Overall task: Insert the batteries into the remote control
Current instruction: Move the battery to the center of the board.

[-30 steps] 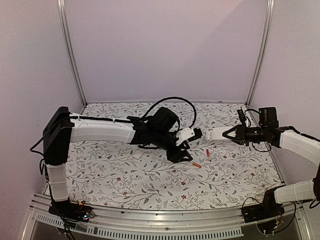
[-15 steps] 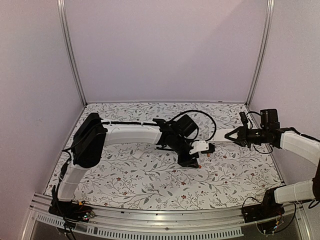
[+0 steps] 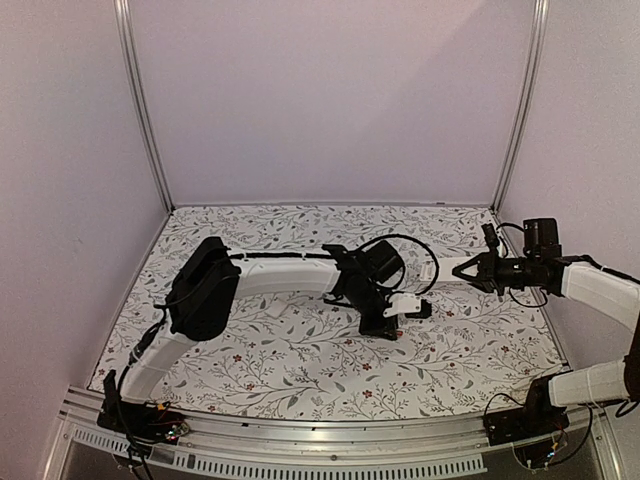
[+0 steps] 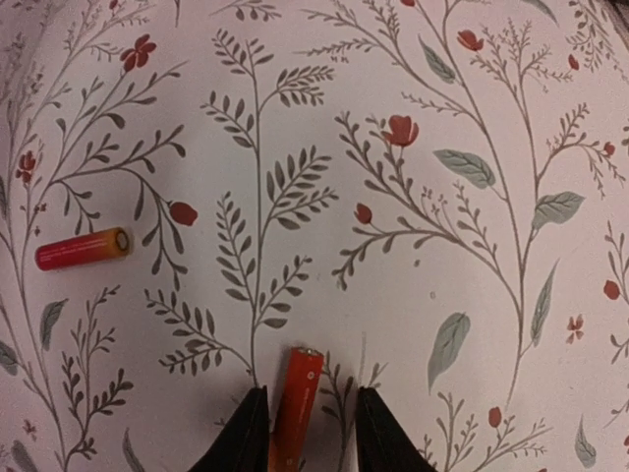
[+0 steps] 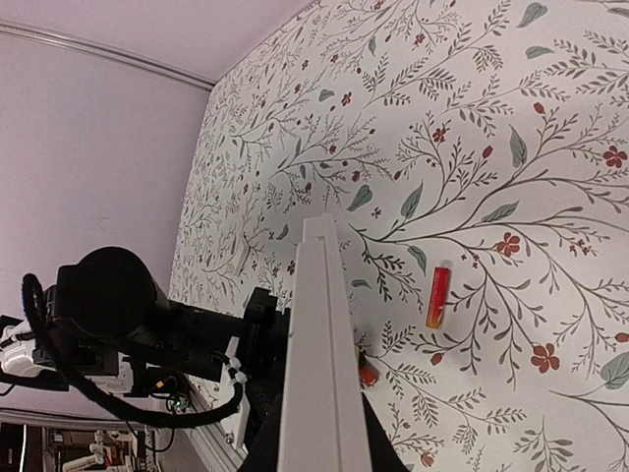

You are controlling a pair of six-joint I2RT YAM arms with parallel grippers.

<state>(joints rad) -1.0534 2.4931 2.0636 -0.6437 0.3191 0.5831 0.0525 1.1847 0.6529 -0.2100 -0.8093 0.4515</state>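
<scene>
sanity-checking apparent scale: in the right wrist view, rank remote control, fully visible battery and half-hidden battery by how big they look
1. remote control, though nearest the camera
2. fully visible battery
3. half-hidden battery: only its tip shows, so unsure against the other

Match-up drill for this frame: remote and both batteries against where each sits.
1. white rectangular plastic remote control
2. lower orange-red cylindrical battery, left wrist view
3. upper-left orange-red cylindrical battery, same view

a. loose on the floral table, nothing around it
b. gripped in the right jaws
c. on the table between the open left jaws

Pairs: 1-b, 2-c, 3-a
</scene>
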